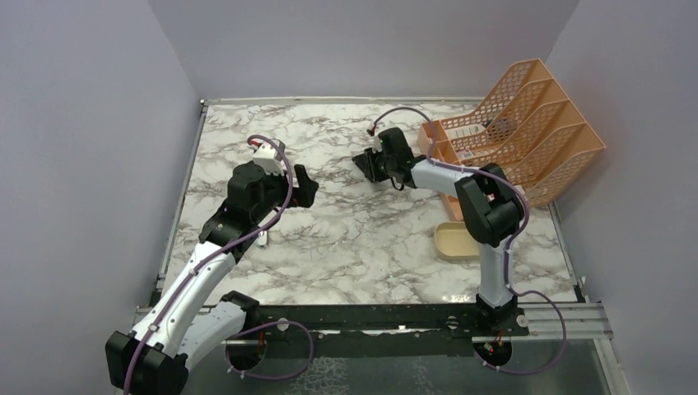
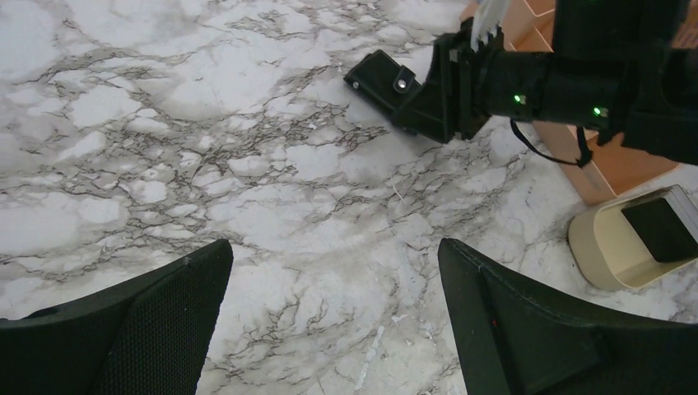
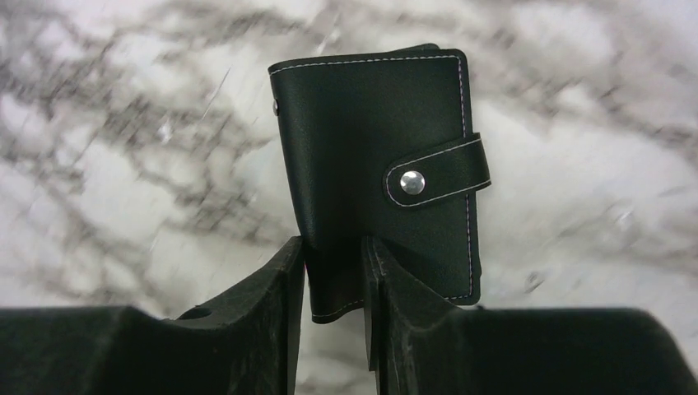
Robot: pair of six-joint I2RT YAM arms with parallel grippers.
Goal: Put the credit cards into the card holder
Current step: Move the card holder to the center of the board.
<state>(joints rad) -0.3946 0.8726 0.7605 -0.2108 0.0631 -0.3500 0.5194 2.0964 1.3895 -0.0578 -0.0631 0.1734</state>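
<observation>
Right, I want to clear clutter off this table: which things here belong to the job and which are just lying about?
Belongs to the job: black wallet, pinched in the right gripper. Also the cards in the tan dish.
Just lying about: orange file rack; tan dish.

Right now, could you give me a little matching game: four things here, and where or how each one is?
Things:
1. card holder
2. left pincer
3. tan dish
4. orange rack

Place or state:
a. at the far right
b. wide open
c. between the fingers of the right pincer
d. has something black in it

Pairs: 1-c, 2-b, 3-d, 4-a
</observation>
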